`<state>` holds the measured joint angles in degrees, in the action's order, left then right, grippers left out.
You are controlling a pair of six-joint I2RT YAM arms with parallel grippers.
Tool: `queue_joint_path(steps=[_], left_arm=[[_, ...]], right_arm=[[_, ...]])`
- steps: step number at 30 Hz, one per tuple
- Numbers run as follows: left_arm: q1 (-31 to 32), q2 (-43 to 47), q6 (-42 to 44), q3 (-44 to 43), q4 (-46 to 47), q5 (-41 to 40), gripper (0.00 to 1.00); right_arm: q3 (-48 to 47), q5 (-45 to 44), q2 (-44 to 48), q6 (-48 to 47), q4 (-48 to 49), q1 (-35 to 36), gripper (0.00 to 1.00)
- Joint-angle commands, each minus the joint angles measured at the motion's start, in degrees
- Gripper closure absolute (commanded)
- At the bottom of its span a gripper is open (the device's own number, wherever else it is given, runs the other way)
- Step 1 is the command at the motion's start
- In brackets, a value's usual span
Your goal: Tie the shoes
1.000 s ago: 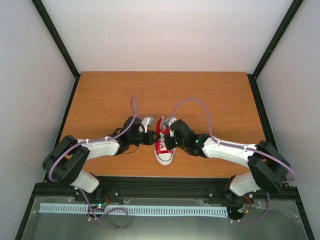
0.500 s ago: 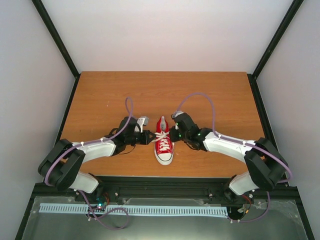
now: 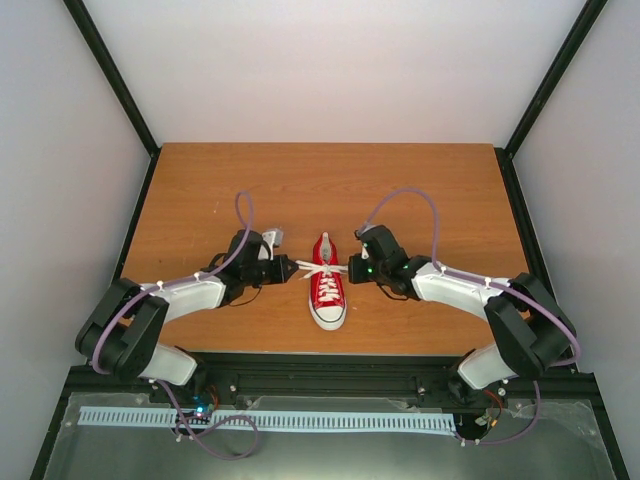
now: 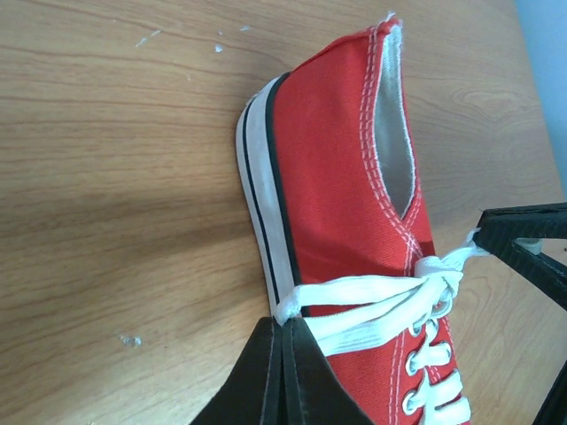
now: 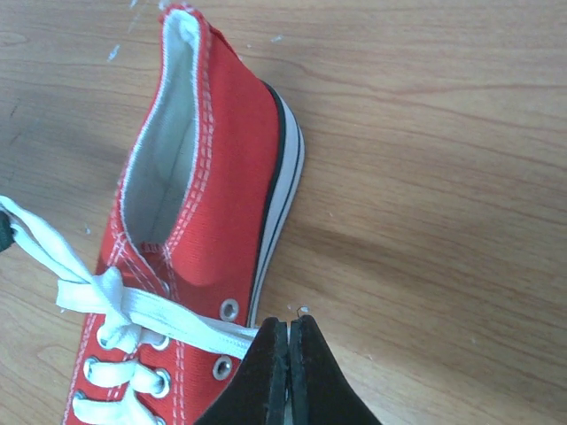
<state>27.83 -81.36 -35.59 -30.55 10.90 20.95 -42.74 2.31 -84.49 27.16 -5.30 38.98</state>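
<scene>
L gripper point(image 3: 291, 269) pinching lace point(image 5: 177, 312) | R gripper point(image 3: 352, 268) pinching lace too | shoe point(image 3: 327, 290) btwn them, lace prob taut

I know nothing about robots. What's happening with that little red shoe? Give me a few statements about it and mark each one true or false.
1. The red sneaker sits between the left gripper and the right gripper. True.
2. The left gripper is open and holds nothing. False: it is shut on a white lace.
3. The sneaker's toe points away from the arms. False: its toe cap points toward the arms' bases, at the near edge of the table.
4. The right gripper is shut on the other lace end. True.
</scene>
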Motion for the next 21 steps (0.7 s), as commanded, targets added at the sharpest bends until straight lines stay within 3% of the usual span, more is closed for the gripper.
queue_joint_path(steps=[1,12,21], left_arm=[[-1.26,0.67,1.49,-0.24,-2.59,-1.39,0.99],[-6.03,-0.07,-0.6,1.57,-2.5,-1.12,0.99],[-6.22,-0.59,1.57,1.09,-1.34,2.17,0.99]], right_arm=[[1.74,0.28,0.18,1.39,0.8,-1.54,0.97],[4.26,1.24,0.37,1.82,1.48,-3.53,0.97],[4.13,4.84,1.01,-0.87,3.85,-3.91,0.97]])
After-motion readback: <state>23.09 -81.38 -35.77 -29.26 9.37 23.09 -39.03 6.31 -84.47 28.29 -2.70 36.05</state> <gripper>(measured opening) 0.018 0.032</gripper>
